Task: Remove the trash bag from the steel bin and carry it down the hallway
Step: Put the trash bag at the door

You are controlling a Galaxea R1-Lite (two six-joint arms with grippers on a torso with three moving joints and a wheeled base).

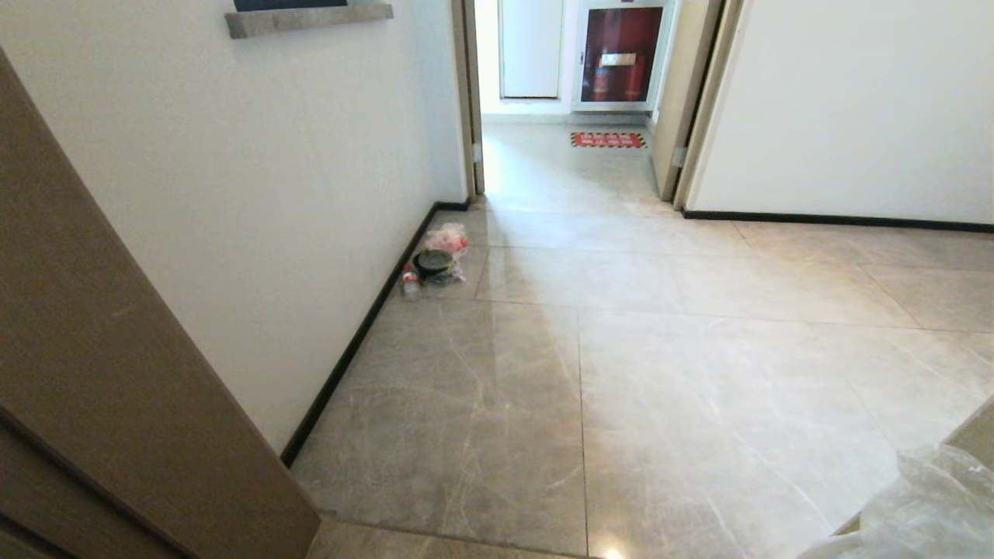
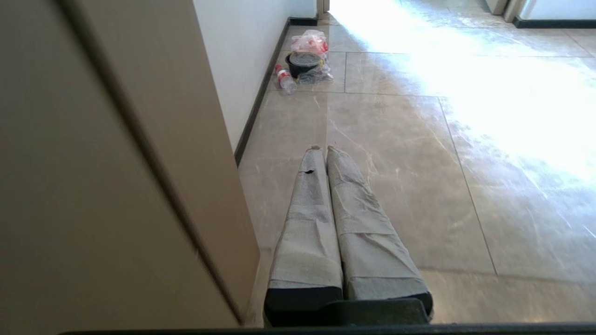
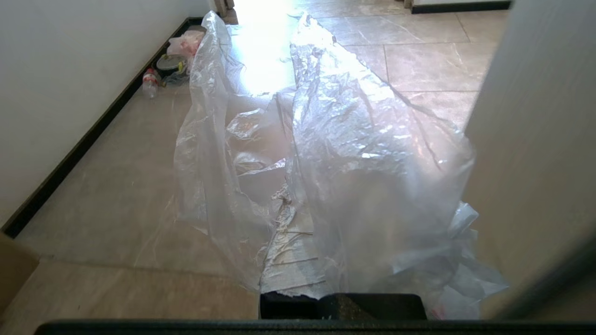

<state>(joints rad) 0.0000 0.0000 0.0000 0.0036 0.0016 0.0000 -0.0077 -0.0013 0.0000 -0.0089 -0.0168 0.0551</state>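
Observation:
The trash bag [image 3: 363,139], thin clear crinkled plastic, drapes over my right gripper [image 3: 291,204], which is shut on it; the film hides most of the fingers. A corner of the same trash bag [image 1: 924,505] shows at the lower right of the head view. My left gripper [image 2: 322,149] is shut with nothing in it, its taped fingers pressed together above the floor beside a brown door panel [image 2: 107,186]. The hallway [image 1: 660,349] of grey marbled tiles stretches ahead. The steel bin is out of view.
A brown door panel [image 1: 116,373] stands close on the left. By the left wall's dark skirting lie a pinkish bag [image 1: 447,237], a black bowl [image 1: 432,262] and a small bottle [image 1: 408,281]. Far ahead is a doorway [image 1: 567,116] with a red mat [image 1: 608,140].

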